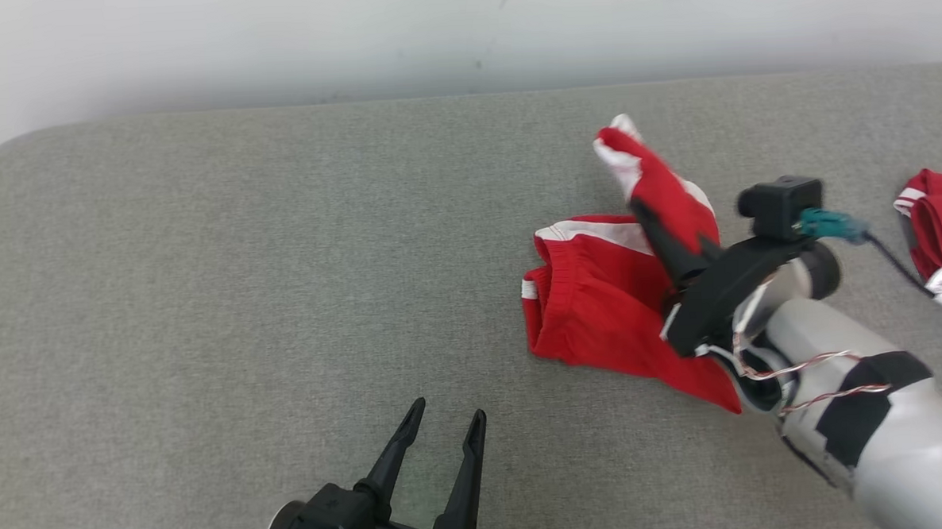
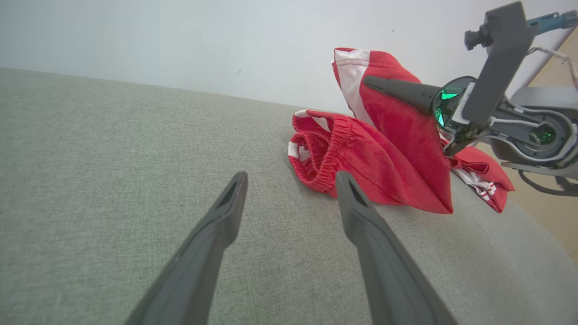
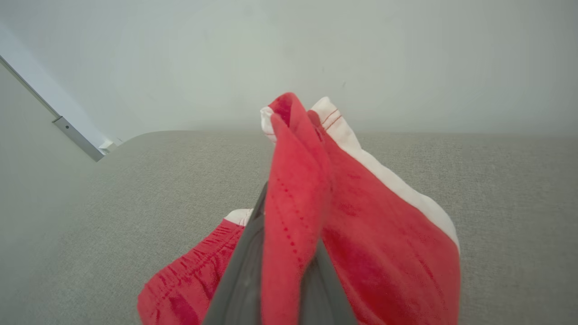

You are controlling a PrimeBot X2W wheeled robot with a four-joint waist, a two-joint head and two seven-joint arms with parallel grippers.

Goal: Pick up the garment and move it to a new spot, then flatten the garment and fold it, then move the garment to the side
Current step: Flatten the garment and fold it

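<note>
garment [image 1: 600,306] crumpled, one leg lifted

Red shorts with a white side stripe, white hem trim and a gathered elastic waistband. Not flat. The waistband end lies bunched on the grey fabric surface [image 1: 280,265], right of centre, opening facing left. One leg is raised off the surface and tilts up toward the far wall, white-edged hem on top, pinched between the closed fingers of the right gripper [image 1: 635,206]. The rest drapes down in loose folds.
</note>
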